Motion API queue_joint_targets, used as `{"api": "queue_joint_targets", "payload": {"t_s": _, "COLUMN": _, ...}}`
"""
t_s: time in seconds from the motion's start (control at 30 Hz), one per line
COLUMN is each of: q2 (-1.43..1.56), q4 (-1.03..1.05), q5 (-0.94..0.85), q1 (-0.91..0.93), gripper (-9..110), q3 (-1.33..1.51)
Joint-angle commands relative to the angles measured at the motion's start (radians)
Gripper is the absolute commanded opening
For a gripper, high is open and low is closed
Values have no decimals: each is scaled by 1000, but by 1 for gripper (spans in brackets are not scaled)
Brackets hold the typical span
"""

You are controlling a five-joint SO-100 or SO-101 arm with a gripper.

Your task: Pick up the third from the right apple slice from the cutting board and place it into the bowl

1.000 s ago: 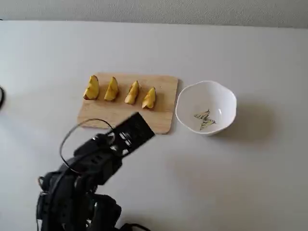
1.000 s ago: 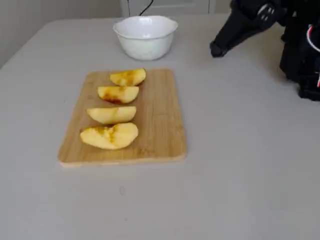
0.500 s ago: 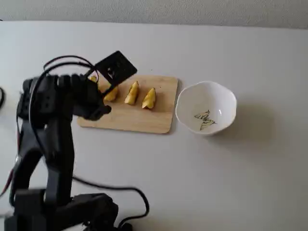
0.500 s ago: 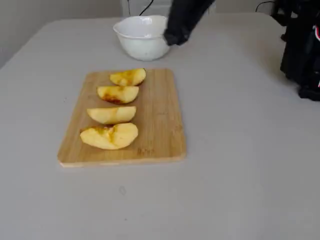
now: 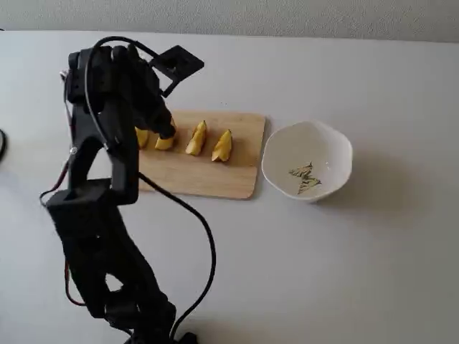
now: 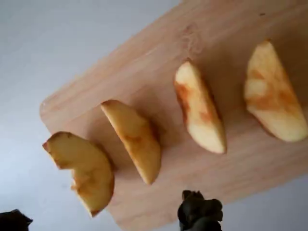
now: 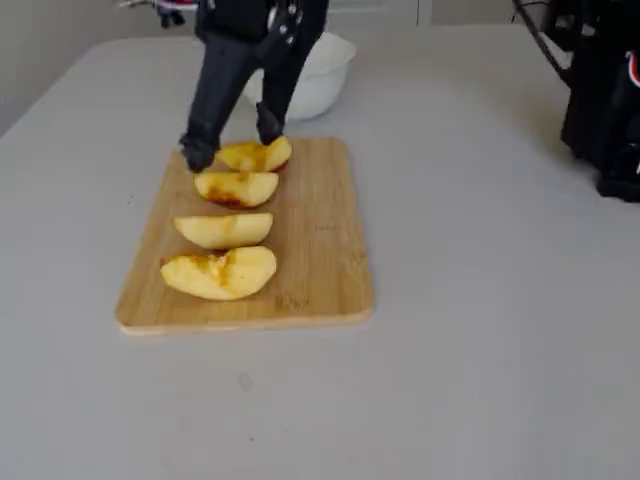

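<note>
Hand [image 7: 232, 145] spread wide, nothing between the fingers, poised over the cutting board [image 7: 310, 260]. I can't judge its height. Board carries four wedges in a row. The apple slice [image 7: 222, 230] lies flat, second from the end far from the bowl [image 5: 276, 143], next to the chunkier wedge [image 7: 218, 272]. In the wrist view the slice [image 6: 132, 142] sits just above the fingertips. Bowl stands on the worktop [image 5: 373, 258] just beside the board; I see only its butterfly motif [image 5: 305, 178] inside.

Four apple wedges are packed closely along the cutting board [image 7: 310, 270]; narrow gaps are left between them. Open desk [image 7: 480, 350] is left around the board.
</note>
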Motion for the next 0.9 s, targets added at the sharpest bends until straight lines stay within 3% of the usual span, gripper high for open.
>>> {"api": "queue_joint_targets", "payload": {"t_s": 0.0, "q2": -224, "q4": 156, "q5": -28, "q1": 5, "gripper": 45, "q3": -419}}
{"api": "queue_joint_targets", "payload": {"t_s": 0.5, "q2": -391, "q4": 115, "q5": -46, "q1": 20, "gripper": 44, "q3": -489}}
{"api": "queue_joint_targets", "payload": {"t_s": 0.87, "q2": -448, "q4": 69, "q5": -34, "q1": 21, "gripper": 28, "q3": -489}}
